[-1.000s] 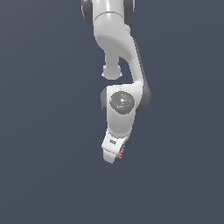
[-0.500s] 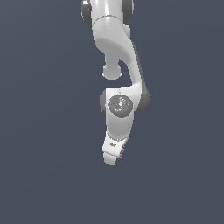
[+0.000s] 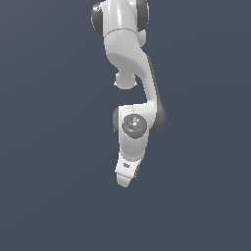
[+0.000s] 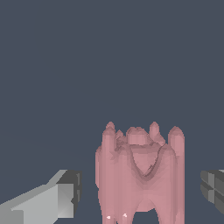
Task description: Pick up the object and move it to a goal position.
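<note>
The object (image 4: 140,175), a small pink-red ribbed block, stands between my fingers in the wrist view. One grey finger (image 4: 65,197) and the other finger (image 4: 212,188) each stand a small gap away from its sides and do not touch it. My gripper (image 4: 141,192) is open around it. In the exterior view the white gripper (image 3: 126,181) points down and only a thin pink sliver of the object (image 3: 137,169) shows at its side facing the exterior view's right.
The white arm (image 3: 132,73) hangs down from the top of the exterior view over a plain dark grey-blue ground. Nothing else shows.
The gripper has come down a little. The pink object shows less beside it than before and is now mostly hidden behind the hand.
</note>
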`<state>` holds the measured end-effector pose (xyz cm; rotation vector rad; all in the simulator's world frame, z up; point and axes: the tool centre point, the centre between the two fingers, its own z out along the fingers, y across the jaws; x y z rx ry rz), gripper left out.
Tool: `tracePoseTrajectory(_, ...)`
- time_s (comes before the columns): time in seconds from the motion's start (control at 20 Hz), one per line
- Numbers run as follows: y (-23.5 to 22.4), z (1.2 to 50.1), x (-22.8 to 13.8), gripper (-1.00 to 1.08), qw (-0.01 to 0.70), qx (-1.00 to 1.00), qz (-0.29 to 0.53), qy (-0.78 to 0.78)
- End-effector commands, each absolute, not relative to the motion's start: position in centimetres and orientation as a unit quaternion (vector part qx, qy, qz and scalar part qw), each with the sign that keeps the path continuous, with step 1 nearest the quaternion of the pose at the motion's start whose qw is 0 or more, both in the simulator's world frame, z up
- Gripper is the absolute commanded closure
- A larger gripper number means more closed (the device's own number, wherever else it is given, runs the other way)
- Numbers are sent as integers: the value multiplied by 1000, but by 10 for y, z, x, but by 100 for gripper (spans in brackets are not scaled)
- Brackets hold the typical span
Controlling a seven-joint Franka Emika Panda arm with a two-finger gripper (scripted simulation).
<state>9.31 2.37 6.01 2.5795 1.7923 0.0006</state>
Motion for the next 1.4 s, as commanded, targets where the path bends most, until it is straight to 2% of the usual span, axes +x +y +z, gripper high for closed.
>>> tracePoseTrajectory(0.0,24,47,92,-92,0,821,0,571)
tracePoseTrajectory(0.35,24,39,94,-92,0,821,0,571)
tracePoseTrajectory(0.4,24,39,94,108,0,821,0,571)
tracePoseTrajectory(1.0,23,41,94,108,0,821,0,571)
tracePoseTrajectory(1.35,3,67,102,108,0,821,0,571)
